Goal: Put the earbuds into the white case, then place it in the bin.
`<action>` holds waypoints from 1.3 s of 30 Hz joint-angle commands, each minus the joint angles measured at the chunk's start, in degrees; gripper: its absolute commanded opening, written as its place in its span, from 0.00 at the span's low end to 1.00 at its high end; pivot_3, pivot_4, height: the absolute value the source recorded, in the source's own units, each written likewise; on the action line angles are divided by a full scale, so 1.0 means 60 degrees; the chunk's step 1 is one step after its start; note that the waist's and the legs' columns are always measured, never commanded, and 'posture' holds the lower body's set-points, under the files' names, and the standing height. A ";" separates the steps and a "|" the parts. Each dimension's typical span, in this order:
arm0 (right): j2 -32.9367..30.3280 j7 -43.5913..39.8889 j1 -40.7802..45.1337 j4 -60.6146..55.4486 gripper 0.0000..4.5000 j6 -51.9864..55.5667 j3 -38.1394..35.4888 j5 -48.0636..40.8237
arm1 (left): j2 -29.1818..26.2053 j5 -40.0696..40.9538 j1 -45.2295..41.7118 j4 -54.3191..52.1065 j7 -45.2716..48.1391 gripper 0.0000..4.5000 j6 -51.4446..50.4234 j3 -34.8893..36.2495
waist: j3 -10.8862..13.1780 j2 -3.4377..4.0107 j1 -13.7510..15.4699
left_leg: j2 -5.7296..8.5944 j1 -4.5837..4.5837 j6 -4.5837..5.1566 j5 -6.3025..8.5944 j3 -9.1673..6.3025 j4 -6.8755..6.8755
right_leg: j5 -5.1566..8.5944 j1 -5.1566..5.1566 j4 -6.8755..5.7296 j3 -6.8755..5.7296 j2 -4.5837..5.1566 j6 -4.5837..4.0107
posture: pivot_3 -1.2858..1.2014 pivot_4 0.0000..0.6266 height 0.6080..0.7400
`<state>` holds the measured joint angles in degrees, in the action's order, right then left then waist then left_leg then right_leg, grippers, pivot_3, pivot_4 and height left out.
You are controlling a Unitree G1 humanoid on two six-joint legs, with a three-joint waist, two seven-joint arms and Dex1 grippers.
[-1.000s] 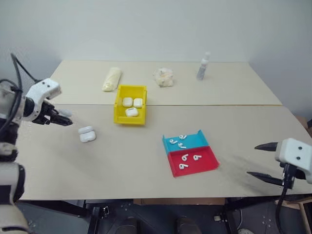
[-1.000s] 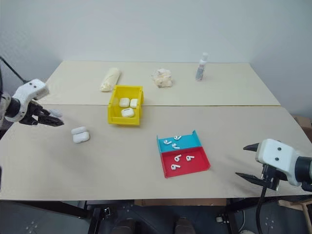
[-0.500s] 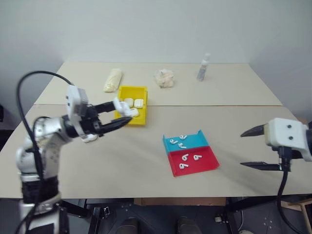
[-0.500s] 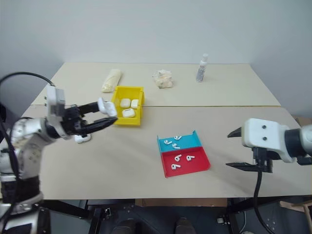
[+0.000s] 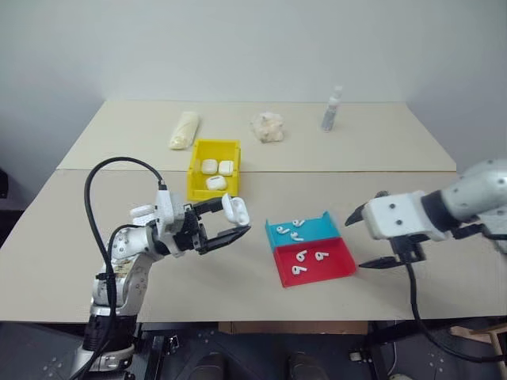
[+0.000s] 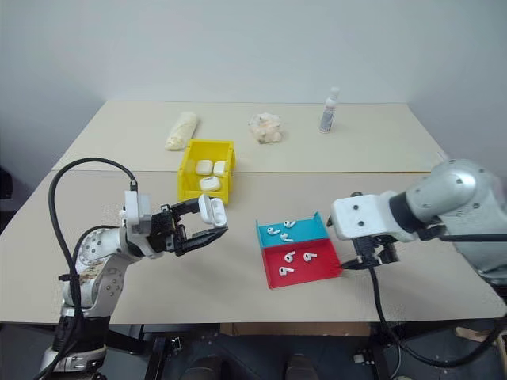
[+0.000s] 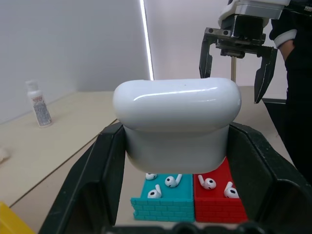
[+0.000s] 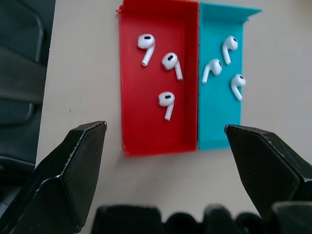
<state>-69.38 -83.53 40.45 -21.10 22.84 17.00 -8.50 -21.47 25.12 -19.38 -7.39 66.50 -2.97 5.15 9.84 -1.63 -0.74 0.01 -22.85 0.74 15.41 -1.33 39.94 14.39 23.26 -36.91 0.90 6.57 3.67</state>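
My left gripper [image 5: 236, 218] is shut on a white case [image 7: 176, 122], held level above the table a little left of the trays. Several earbuds lie in two shallow trays: three in the blue tray [image 8: 214, 117] and three in the red tray [image 8: 146, 131]. One earbud [image 8: 166, 102] lies near the red tray's middle. My right gripper [image 8: 165, 130] hangs open just right of the trays, pointing down at them, and also shows in the head views [image 5: 363, 239]. The yellow bin [image 5: 212, 195] stands behind the left gripper with three white cases inside.
Another white case [image 5: 142, 212] lies on the table by my left forearm. At the back stand a pale roll [image 5: 182, 128], a crumpled wad [image 5: 267, 127] and a small bottle [image 5: 330, 108]. A person in dark clothing [image 7: 297, 73] stands beyond the right gripper.
My left arm swung from the table's left edge toward the middle, carrying the white case. My right gripper moved left from the table's right edge to just right of the trays and tipped downward.
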 commanded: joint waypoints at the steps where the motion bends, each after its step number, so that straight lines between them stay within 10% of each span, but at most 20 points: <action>1: 0.0435 -0.0210 0.0611 -0.0136 1.00 0.0369 0.0576 0.0695 | 0.0023 0.0004 -0.0028 0.0095 -0.0070 0.62 0.0694 -0.0122 | 0.0000 0.0000 -0.0001 | 0.0000 0.0000 0.0000 0.0000 -0.0001 0.0000 | 0.0000 0.0000 0.0000 0.0000 0.0000 0.0000 | 0.52 0.24 1.00; 8: 0.1348 -0.0221 0.0960 0.0265 0.57 0.0295 0.1643 0.2054 | -0.0094 -0.0004 0.0015 0.0119 -0.0294 0.62 0.0929 -0.0320 | 0.0000 0.0000 0.0007 | 0.0003 -0.0002 -0.0001 0.0000 -0.0004 0.0001 | 0.0000 0.0003 -0.0003 -0.0003 0.0000 0.0000 | 0.52 0.24 1.00; 39: 0.3422 0.0101 0.0830 0.2062 0.57 -0.0724 0.2595 0.5050 | -0.0619 0.0013 0.0269 -0.0415 -0.0714 0.62 0.0804 -0.0801 | 0.0000 0.0002 -0.0006 | 0.0002 0.0001 -0.0010 -0.0006 -0.0007 -0.0005 | 0.0000 0.0007 -0.0011 -0.0005 -0.0005 0.0000 | 0.52 0.24 1.00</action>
<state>-48.73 -83.15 44.84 -8.41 19.64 33.19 21.21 -24.69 24.79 -17.69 -8.02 62.54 1.32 0.25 9.84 -1.62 -0.78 0.02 -22.84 0.68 15.38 -1.37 39.91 14.39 23.30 -36.97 0.87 6.54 3.66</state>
